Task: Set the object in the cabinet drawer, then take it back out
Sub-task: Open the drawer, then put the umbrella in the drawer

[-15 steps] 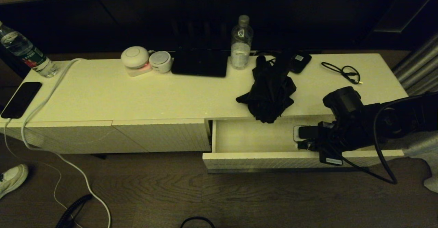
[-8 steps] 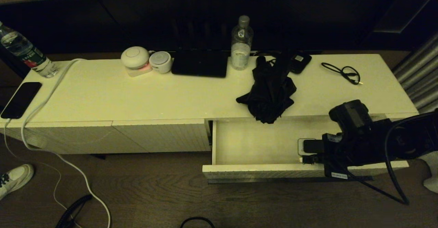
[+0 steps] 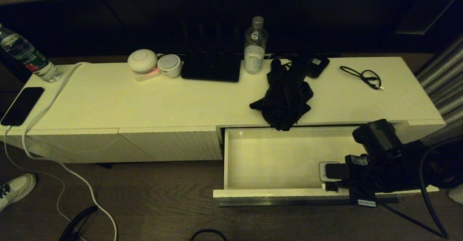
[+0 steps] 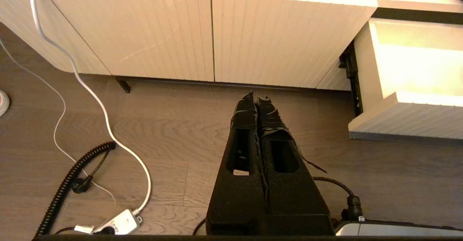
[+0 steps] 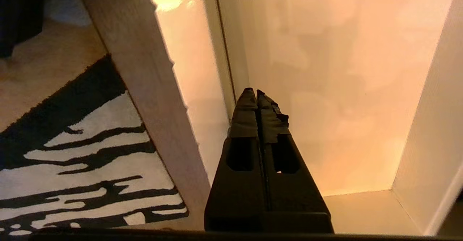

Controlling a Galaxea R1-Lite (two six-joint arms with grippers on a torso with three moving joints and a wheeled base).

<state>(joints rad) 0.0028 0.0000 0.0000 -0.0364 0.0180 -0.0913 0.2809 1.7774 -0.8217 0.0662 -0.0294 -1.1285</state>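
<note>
The black umbrella (image 3: 285,96) lies bunched on the cabinet top, its lower end overhanging the front edge above the open drawer. The cream drawer (image 3: 275,192) stands pulled out, its pale interior (image 5: 325,53) bare. My right gripper (image 3: 330,187) is shut, with nothing between its fingers (image 5: 249,107). It reaches down inside the drawer at the right end, just behind the front wall (image 5: 152,100). My left gripper (image 4: 257,98) is shut and hangs over the wooden floor in front of the closed ribbed panels. From there the drawer (image 4: 405,119) shows off to one side.
On the cabinet top stand a water bottle (image 3: 255,45), a dark flat slab (image 3: 211,67), two round white devices (image 3: 143,60), a small black device with a white label (image 3: 317,65) and a thin black cable (image 3: 363,76). A phone (image 3: 21,105) and white cord lie far left.
The drawer has slid further out towards me, and my right gripper has moved back with it, still behind the front wall. The umbrella has not moved.
</note>
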